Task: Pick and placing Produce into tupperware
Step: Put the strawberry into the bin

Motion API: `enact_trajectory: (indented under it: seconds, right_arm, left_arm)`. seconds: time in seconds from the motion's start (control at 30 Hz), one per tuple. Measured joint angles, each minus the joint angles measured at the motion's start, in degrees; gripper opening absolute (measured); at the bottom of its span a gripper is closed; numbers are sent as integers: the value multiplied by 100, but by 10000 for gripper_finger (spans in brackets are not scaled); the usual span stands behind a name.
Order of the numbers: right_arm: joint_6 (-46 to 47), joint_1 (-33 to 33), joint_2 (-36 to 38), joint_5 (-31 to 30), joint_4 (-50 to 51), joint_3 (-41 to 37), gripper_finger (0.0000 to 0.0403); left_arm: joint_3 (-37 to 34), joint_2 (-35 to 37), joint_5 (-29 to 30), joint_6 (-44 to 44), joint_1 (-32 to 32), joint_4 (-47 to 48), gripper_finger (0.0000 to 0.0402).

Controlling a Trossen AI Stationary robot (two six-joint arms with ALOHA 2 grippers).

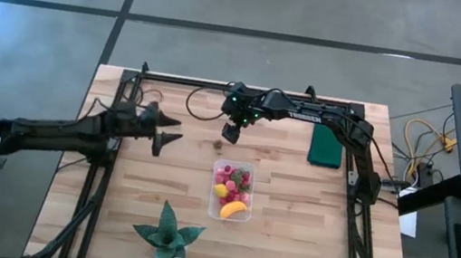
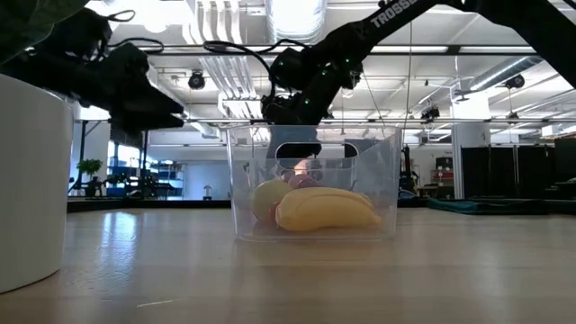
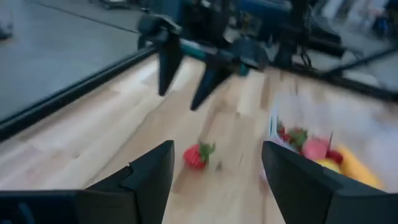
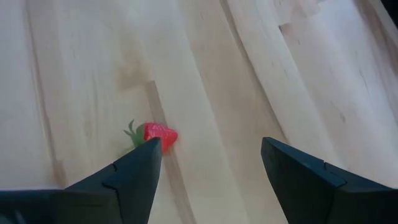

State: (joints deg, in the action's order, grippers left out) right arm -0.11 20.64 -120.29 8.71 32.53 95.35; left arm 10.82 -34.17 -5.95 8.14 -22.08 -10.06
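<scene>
table: pale wood planks, smooth, slight sheen
tupperware: clear glossy plastic
banana: smooth, matt yellow
fingers: matt dark plastic

Light is even and fairly bright on the table seen from above, with soft, short shadows under the arms and the plant; a blue-white glare sits at the far left edge over the floor. The low view is backlit: ceiling lamps blow out to white, the arms read as near silhouettes, and the pale pot close to the lens is out of focus, while the table shows a dull sheen. The left wrist view is heavily smeared by motion blur, the strawberry and tupperware indistinct. The right wrist view is sharp and evenly lit, its strawberry crisp, wood grain clear.
</scene>
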Motion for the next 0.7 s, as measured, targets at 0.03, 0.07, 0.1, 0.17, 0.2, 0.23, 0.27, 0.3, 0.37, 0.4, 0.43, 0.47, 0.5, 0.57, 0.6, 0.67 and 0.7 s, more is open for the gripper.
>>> enact_trajectory:
  seconds: [0.03,0.07,0.1,0.17,0.2,0.23,0.27,0.3,0.37,0.4,0.43,0.47,0.5,0.57,0.6,0.67,0.7]
  right_arm:
    - [35,-2,0,2,-2,2,267]
    - [59,-2,0,2,-6,4,267]
    - [77,-2,0,2,-5,4,268]
    - [99,-2,0,2,18,4,269]
    - [93,-2,0,2,18,4,269]
    - [57,-2,0,3,15,4,269]
    - [3,-2,0,2,15,4,269]
    - [-66,-5,0,2,18,4,268]
    - [-246,-18,0,6,57,4,267]
    - [-357,-35,0,4,100,4,268]
    - [-498,-55,0,6,156,4,269]
    - [-658,-85,0,4,222,4,270]
    - [-813,-121,0,4,286,4,271]
    - [-1088,-208,0,2,351,-8,273]
    - [-1190,-249,0,4,356,-16,274]
    - [-1375,-343,0,-34,348,-24,274]
    - [-1454,-384,0,-96,340,-26,273]
  left_arm:
    - [31,142,47,171,-34,177,228]
    - [36,285,85,328,-49,437,228]
    - [36,446,216,433,-51,769,228]
    - [34,724,535,581,-52,1367,228]
    - [34,851,688,645,-51,1553,228]
    - [34,958,808,666,-52,1683,228]
    - [34,1071,848,715,-55,1801,228]
    - [33,1206,870,806,-50,1875,228]
    - [29,1546,893,970,-42,1974,228]
    - [29,1687,898,1022,-42,2057,228]
    - [29,1822,906,1108,-42,2203,228]
    - [27,1929,908,1131,-42,2377,228]
    - [27,2040,906,1190,-35,2533,228]
    - [30,2233,905,1326,-30,2778,228]
    - [11,2312,902,1405,-20,2811,228]
    - [3,2442,884,1412,-12,2828,228]
    - [7,2492,880,1428,-12,2890,228]
